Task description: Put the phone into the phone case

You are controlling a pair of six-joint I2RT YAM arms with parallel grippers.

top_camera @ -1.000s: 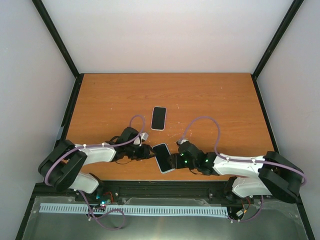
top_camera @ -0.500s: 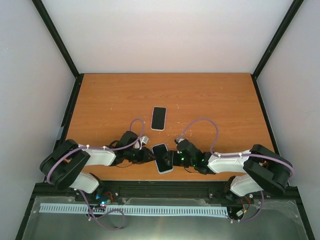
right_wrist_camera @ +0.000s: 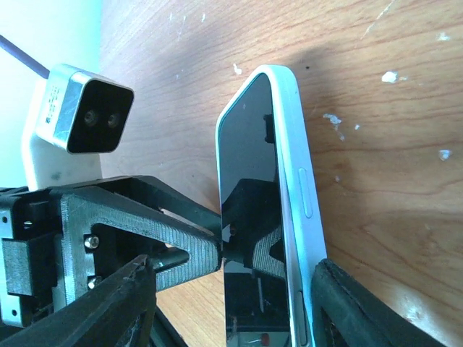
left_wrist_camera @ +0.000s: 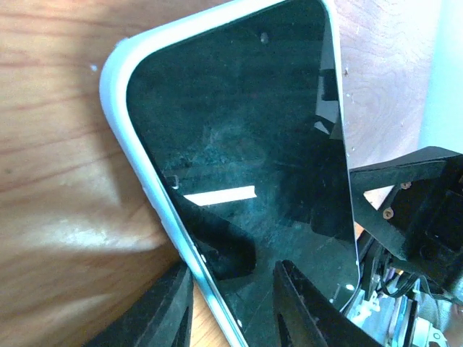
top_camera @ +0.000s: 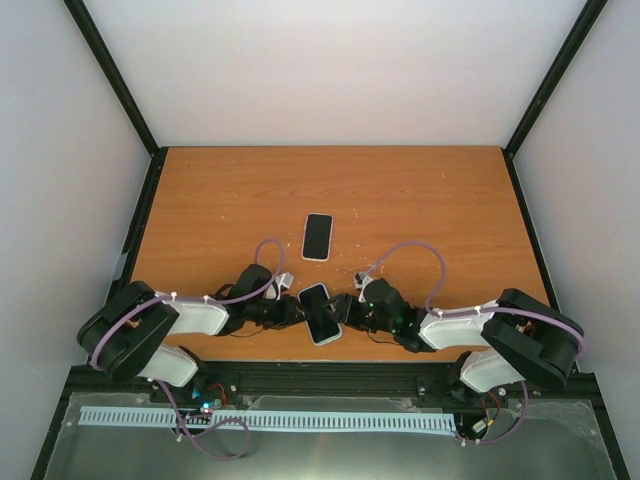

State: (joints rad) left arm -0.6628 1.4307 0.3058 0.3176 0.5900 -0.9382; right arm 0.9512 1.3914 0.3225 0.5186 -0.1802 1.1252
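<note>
The orange-brown wooden tabletop (top_camera: 430, 210) fills the middle of the overhead view. The white-and-black left arm (top_camera: 190, 315) and right arm (top_camera: 460, 325) lie low along its bottom edge, wrists nose to nose at lower centre.

Just above them, near mid-frame, a white-rimmed, dark-centred rectangle lies flat with nothing on it. From above it looks much like a second handset. The phone (top_camera: 320, 313), a glossy black-screened slab with a pale white plastic rim, sits between the two wrists, already at least partly in its case. In the right wrist view it looks tilted, with one long side lifted off the wood.

The left pincer (top_camera: 297, 313) is clamped on a long edge of the phone. At the bottom of the left wrist view, one black finger (left_wrist_camera: 304, 303) lies on the glass and the other goes under the rim. The right pincer (right_wrist_camera: 235, 271) stands apart, its fingers at the lower corners of its own view straddling the phone's end. Whether the right-hand one touches the back cannot be told.

My reading is that the phone is being handled between the arms and is being pressed into the case. The next move calls for one firm hold, then a press into the case where it is. The long axes must be lined up and the corners pressed in. The case is around the phone, between the two pincers.
</note>
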